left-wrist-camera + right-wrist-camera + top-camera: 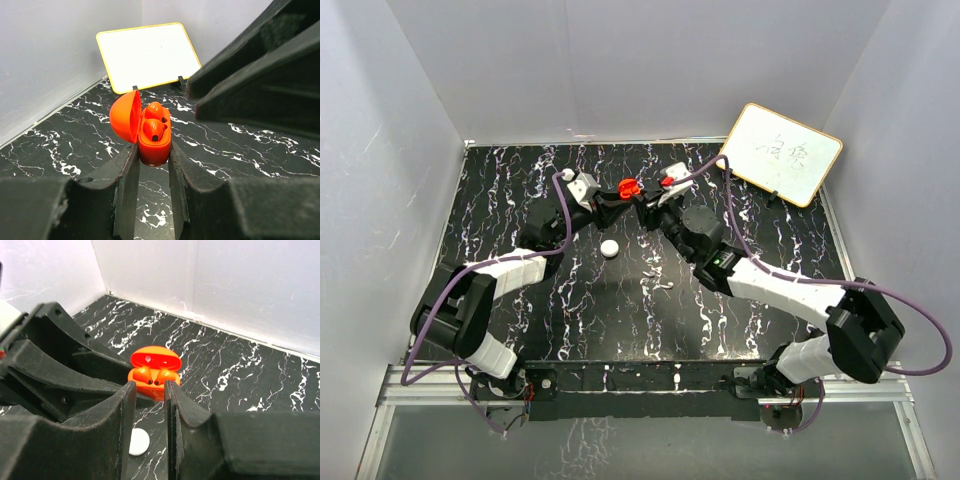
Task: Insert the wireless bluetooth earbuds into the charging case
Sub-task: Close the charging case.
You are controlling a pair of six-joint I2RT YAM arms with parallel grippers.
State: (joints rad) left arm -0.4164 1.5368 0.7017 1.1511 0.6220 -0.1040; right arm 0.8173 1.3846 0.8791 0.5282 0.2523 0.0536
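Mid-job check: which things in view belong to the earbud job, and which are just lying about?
Job: open round bright red plastic charging case, gripped by the left end effector; two tiny bright red plastic earbuds seated inside it.
Lying about: small white round disc; yellow-framed whiteboard propped at the back.

A robotics lab test cell: plain white panels (620, 60) box in a black marbled tabletop (620, 310) on three sides; an aluminium rail (640, 398) spans the bottom of the frame; a small whiteboard (782, 153) leans at upper right.
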